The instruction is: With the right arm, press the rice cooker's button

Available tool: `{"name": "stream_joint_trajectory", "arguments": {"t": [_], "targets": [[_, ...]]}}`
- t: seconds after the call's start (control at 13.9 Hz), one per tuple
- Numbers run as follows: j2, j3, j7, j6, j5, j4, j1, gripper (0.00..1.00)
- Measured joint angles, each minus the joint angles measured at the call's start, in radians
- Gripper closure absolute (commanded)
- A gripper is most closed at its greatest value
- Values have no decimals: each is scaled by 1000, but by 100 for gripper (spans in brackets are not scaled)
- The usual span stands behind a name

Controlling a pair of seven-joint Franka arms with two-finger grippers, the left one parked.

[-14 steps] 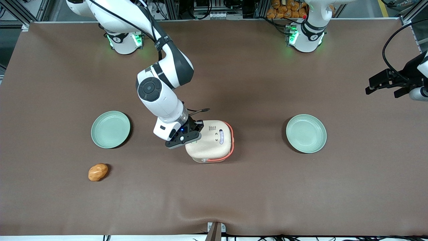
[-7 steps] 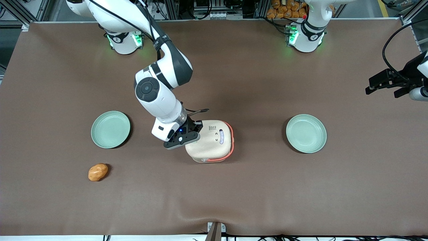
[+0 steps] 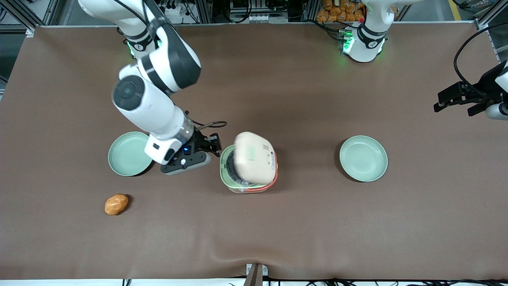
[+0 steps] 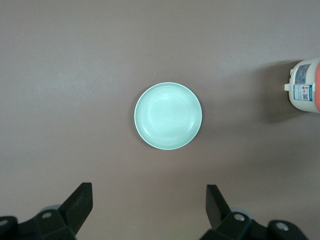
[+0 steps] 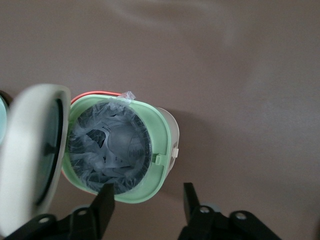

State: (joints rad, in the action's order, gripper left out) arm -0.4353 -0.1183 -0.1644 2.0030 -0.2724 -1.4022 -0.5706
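Front view: the rice cooker (image 3: 249, 169) stands mid-table on a matte brown cloth (image 3: 278, 230), its cream, rounded-square lid (image 3: 254, 158) swung up on its hinge. A pale green rim and an orange-red trim band edge the body. From the right wrist view the rice cooker's grey pot (image 5: 112, 150) shows a crinkled clear film lining. The gripper (image 3: 210, 146) on the right arm (image 3: 152, 95), glossy white with a black elbow, hangs just beside the cooker, toward the working arm's end, its fingers spread apart and holding nothing. Two smooth, round pale green plates lie flat: one (image 3: 129, 155) partly under the wrist, another (image 3: 363, 158) toward the parked arm's end. A glazed, orange-brown lumpy bread roll (image 3: 116, 204) lies nearer the camera. Aluminium framing and cables line the table's top edge.
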Motion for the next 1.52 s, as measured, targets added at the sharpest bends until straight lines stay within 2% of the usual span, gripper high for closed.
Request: {"name": "stream_joint_trajectory", "arguments": {"t": [0.22,0.43,0.58,0.79,1.01,1.3,1.52], "targets": [[42,0,0,-80,0,0,21,0],[99,2,3,-186,7,3,91,0],[151,22,9,-285,31,4,169,0],[237,87,14,-465,102,3,325,0],[306,105,42,-602,153,-6,432,0],[357,83,157,-628,249,-70,468,0],[360,33,179,-606,262,-112,471,0]]}}
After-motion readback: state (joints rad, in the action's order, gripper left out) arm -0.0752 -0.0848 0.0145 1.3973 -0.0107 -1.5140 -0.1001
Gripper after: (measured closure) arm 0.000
